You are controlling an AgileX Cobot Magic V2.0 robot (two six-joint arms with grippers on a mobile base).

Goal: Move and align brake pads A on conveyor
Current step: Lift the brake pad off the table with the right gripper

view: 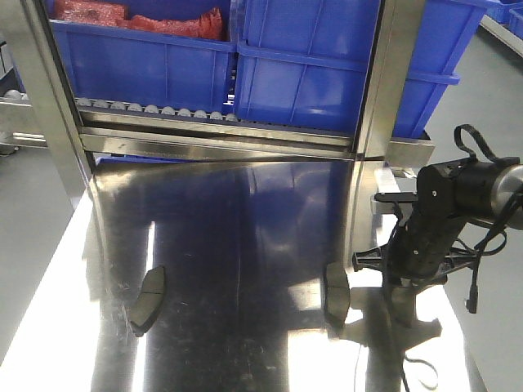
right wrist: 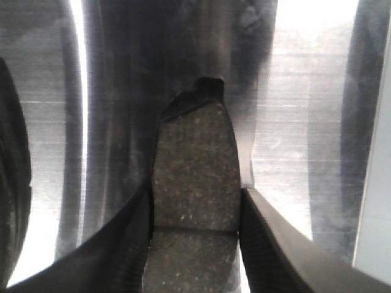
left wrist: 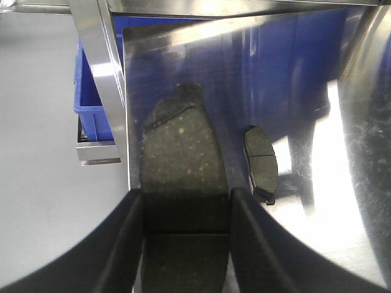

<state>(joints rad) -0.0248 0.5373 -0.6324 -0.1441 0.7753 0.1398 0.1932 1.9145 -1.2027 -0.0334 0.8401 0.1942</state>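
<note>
Currently steel table [view: 245,204] is sitting below blue bins [view: 327,65]. Left gripper [left wrist: 185,195] is clamping left-held pad [left wrist: 180,146] by its sides. Right gripper [right wrist: 195,192] is likewise squeezing right-held pad [right wrist: 195,146]. Left loose pad [view: 147,298] and right loose pad [view: 335,294] are lying on the table, well apart, the latter near the right gripper.

The worktop [view: 245,204] is bare, shiny steel streaked with glare. Two brake pads lie on it, well apart. The left brake pad [view: 147,298] lies flat near the left edge, lengthwise front to back. The right brake pad [view: 337,294] is toward the right edge, its pose lost in reflections. A third pad [left wrist: 177,152] is clamped in the left end effector [left wrist: 186,195] by the left edge, and a fourth pad [right wrist: 195,159] in the right end effector [right wrist: 197,195]. The third is well clear of the steel; whether the fourth touches it, I cannot tell.
</note>
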